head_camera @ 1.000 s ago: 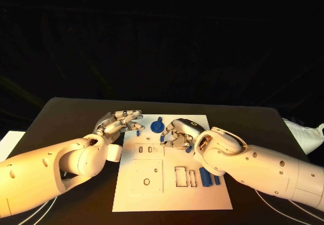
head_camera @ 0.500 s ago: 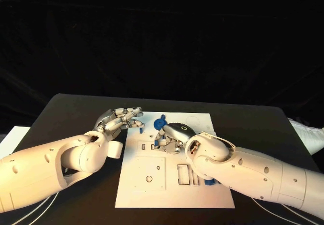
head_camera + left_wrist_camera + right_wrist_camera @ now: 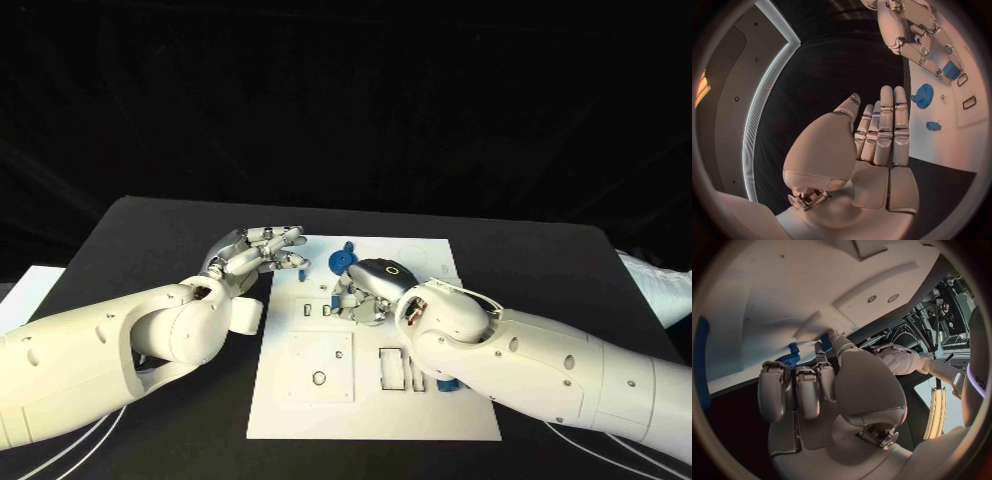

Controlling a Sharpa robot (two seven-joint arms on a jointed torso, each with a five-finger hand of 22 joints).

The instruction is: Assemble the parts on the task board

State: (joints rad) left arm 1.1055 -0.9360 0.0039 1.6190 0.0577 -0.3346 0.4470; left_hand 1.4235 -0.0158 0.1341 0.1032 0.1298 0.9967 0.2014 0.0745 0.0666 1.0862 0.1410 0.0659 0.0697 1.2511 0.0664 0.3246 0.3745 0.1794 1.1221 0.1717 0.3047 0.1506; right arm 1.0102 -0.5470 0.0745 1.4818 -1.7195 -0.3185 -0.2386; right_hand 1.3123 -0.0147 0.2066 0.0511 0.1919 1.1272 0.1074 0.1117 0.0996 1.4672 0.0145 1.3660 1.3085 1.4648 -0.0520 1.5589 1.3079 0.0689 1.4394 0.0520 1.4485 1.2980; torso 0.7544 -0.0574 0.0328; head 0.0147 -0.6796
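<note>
White rounded arms, silver jointed left hand (image 3: 257, 255).

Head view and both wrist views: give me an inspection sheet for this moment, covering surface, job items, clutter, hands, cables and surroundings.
Surface: black table, bare around the board.
Job's things: white task board in the middle; blue gear near its far edge; small blue part near the gear; blue bars beside the right forearm.
Clutter: nothing seen.
Hands: left hand open, fingers straight, at the board's left edge; right hand bent over the board's far half, grip cannot be told.
Cables: white cables by the left arm.
Surroundings: black backdrop.
</note>
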